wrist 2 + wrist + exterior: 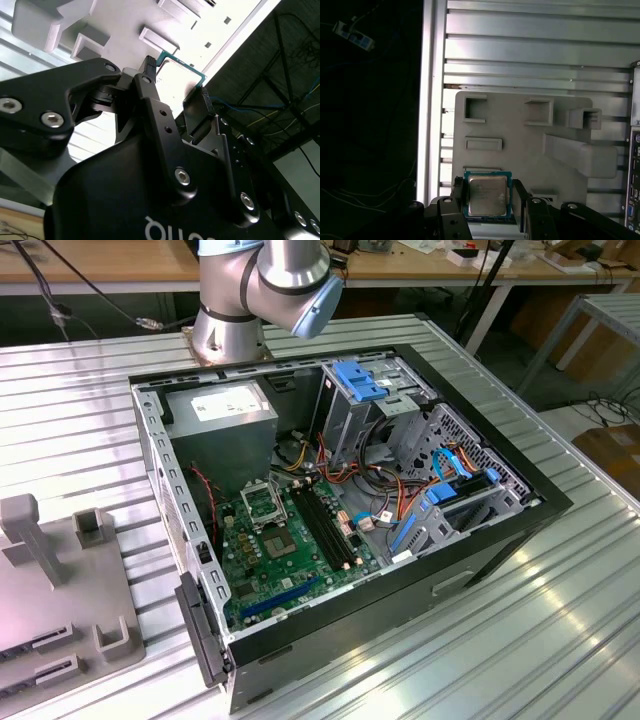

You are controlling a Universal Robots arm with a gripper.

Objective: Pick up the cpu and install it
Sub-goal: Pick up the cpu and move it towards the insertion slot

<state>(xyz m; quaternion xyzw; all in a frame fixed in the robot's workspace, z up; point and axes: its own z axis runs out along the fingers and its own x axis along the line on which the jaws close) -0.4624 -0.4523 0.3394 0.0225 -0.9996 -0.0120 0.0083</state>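
Note:
The cpu [487, 196] is a small flat square chip with a silver-grey metal face and a green rim. My gripper [488, 199] is shut on it, one black finger [457, 192] against each opposite edge. It hangs well above the grey fixture tray [520, 150] on the slatted metal table. In the second wrist view the cpu [176, 70] sits pinched at the tips of the gripper [175, 87]. In the exterior view the open computer case [340, 500] shows a green motherboard [290, 560] with a silver socket frame [262, 504].
A grey power supply [222, 425], blue drive brackets [362, 380] and bundled cables [375, 490] crowd the case. The arm's base [230, 325] stands behind it. The fixture tray [60, 580] lies to the exterior view's left, near the table's edge [427, 100].

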